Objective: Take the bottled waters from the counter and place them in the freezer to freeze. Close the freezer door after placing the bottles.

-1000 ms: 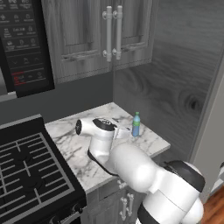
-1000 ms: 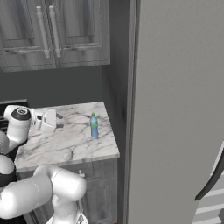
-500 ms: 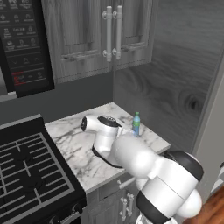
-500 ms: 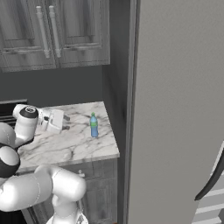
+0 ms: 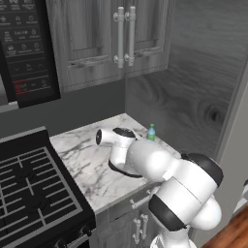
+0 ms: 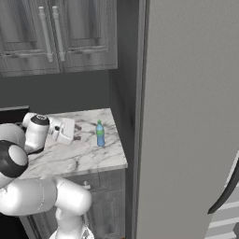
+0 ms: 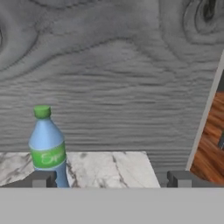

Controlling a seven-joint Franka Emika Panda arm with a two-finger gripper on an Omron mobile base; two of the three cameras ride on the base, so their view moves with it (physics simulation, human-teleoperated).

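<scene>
**Arm bent low, claw spread wide**

The white arm folds over from its base, elbow raised and forearm reaching forward at a low height. The wrist holds the hand roughly level, pointing sideways. The claw (image 6: 76, 132) has its two dark fingertips (image 7: 41, 179) set far apart, with nothing gripped between them.

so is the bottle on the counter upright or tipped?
Upright: the bottle stands on its base on the counter, green cap on top.

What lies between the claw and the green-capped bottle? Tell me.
Nothing but bare marble counter: the right base view shows an open stretch between the open claw and the green-capped bottle.
</scene>
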